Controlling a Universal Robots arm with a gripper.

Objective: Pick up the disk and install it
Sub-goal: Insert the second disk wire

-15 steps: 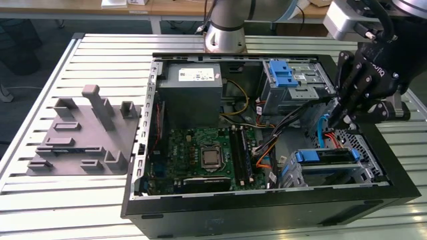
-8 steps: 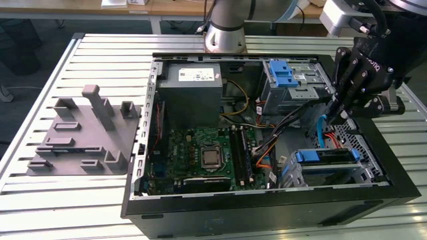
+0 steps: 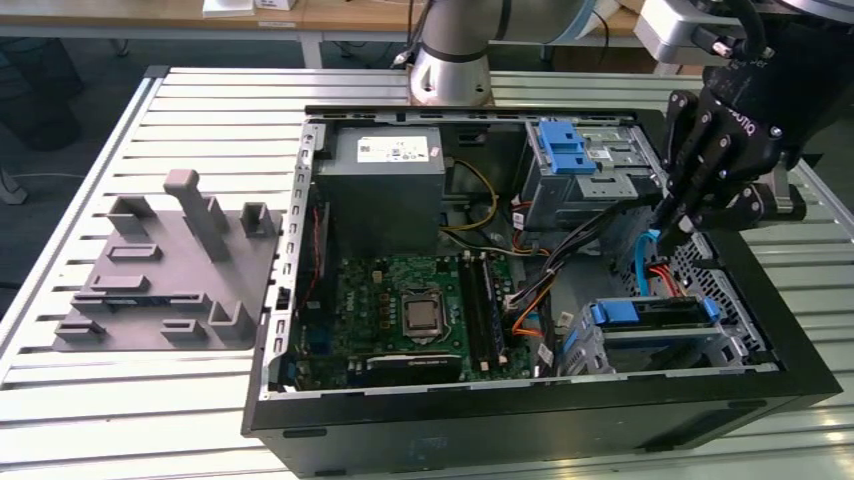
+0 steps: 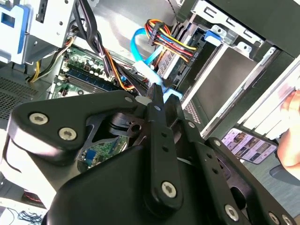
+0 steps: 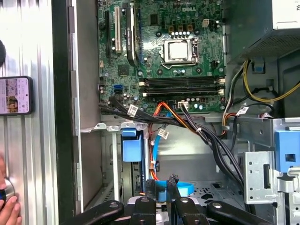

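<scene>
Pincer [image 3: 667,222] hangs inside the open computer case [image 3: 287,330], fingertips pressed together on a light blue cable [image 3: 649,258] (the grip point is partly hidden). Nearby, the disk [image 3: 650,312] sits in its bay, held at the sides by its blue frame.

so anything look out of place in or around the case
Yes. A phone is held up just outside the case, with a person's hand beside it, close to the working arm. Inside, the gripper is down among loose cables near the disk in its bay.
</scene>
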